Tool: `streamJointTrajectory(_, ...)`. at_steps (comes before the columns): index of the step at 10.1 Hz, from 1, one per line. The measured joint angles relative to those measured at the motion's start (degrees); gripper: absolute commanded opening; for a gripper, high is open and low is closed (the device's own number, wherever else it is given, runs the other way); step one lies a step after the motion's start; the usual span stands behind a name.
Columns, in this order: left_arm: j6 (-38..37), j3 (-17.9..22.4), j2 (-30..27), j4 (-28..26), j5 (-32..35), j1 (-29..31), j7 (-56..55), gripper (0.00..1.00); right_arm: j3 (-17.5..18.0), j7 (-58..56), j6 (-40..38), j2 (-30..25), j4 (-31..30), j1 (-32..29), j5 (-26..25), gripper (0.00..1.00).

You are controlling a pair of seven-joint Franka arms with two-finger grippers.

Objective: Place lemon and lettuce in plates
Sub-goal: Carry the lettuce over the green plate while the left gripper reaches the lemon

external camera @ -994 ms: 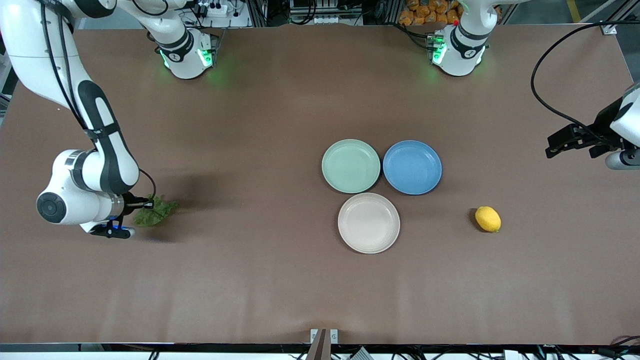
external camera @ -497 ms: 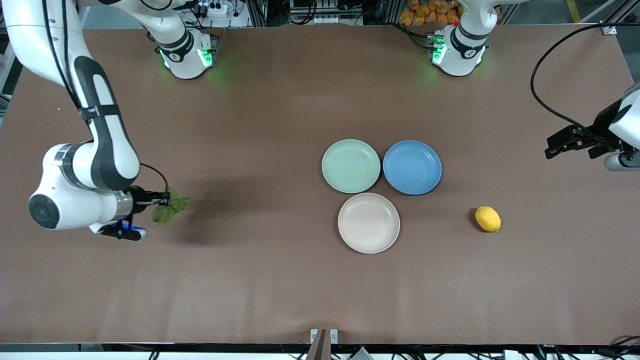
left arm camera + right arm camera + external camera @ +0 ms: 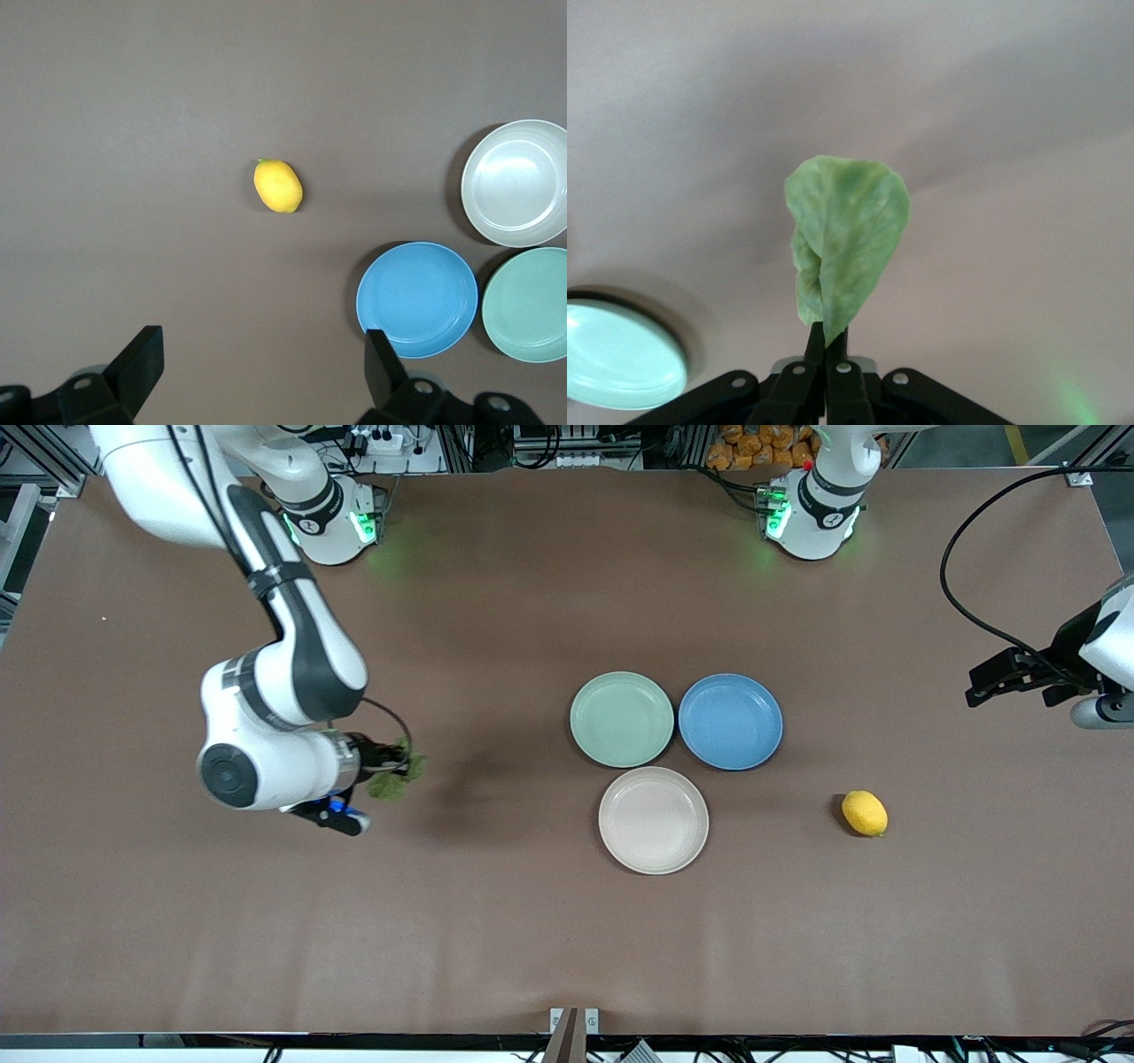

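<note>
Brown matting covers the whole table (image 3: pixel 496 921), and from the front camera I see three plates bunched together near its middle: the mint green plate (image 3: pixel 622 719), the blue plate (image 3: pixel 730 721) just beside it toward the left arm's end, and the beige-white plate (image 3: pixel 654 819) nearer the camera, all but touching the other two. My right gripper (image 3: pixel 396 762) is up over bare table toward the right arm's end, well apart from the plates, its jaws clamped on the lettuce (image 3: pixel 395 777), which hangs from the fingertips. I have the left gripper (image 3: pixel 992 682) waiting in the air by the left arm's end of the table. On the table sits the lemon (image 3: pixel 864 812), toward that same end from the beige-white plate and clear of it. Through the left wrist camera I look down on the lemon (image 3: pixel 278 185) lying alone on the mat, with the blue plate (image 3: pixel 416 299), mint green plate (image 3: pixel 530 305) and beige-white plate (image 3: pixel 516 182) off to one side; the two dark fingers (image 3: pixel 137 356) stand wide apart with nothing between them. Through the right wrist camera, the lettuce (image 3: pixel 846 241) stands pinched at its stem between closed fingertips (image 3: pixel 827 343), folded on itself, with an edge of the mint green plate (image 3: pixel 616 354) below.
</note>
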Motion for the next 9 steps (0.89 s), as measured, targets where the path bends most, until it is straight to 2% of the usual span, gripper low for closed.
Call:
streamJointTrajectory(3, 0.0, 0.0, 0.0, 0.0, 0.0, 0.0, 0.0, 1.0, 1.3, 7.6, 0.1, 0.0, 1.6, 3.5, 0.4, 0.0)
streamJointTrajectory(6, 0.0, 0.0, 0.1, 0.0, 0.0, 0.0, 0.0, 1.0, 1.4, 15.0, 2.4, 0.0, 2.4, 8.5, 3.6, 0.0)
streamJointTrajectory(9, 2.7, 0.1, 2.9, -0.5, 0.0, 1.5, 0.0, 1.0, 1.5, 22.1, 5.9, 0.1, 3.5, 13.5, 4.7, 0.0)
